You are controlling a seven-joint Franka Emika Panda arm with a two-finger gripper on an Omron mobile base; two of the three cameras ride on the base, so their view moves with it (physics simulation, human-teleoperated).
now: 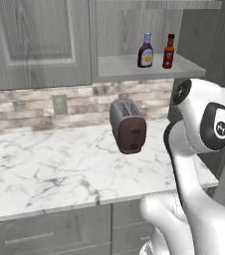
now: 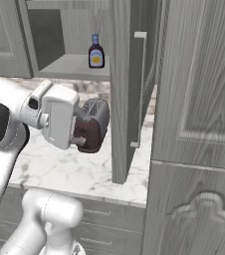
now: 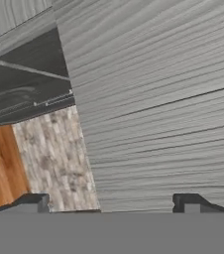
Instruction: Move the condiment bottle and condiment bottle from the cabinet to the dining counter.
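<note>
Claw [image 3: 113,202] released and holding nothing as I see it, facing grey cabinet panelling, while both sauce bottles, wide one [image 1: 145,51] and slim dark-capped one [image 1: 168,52], stand on the cabinet shelf [image 1: 119,67] above the toaster [image 1: 128,126].

The arm [image 1: 204,149] was folded up with its elbow high. The gripper [image 3: 116,201] had its fingers spread wide, holding nothing.
</note>
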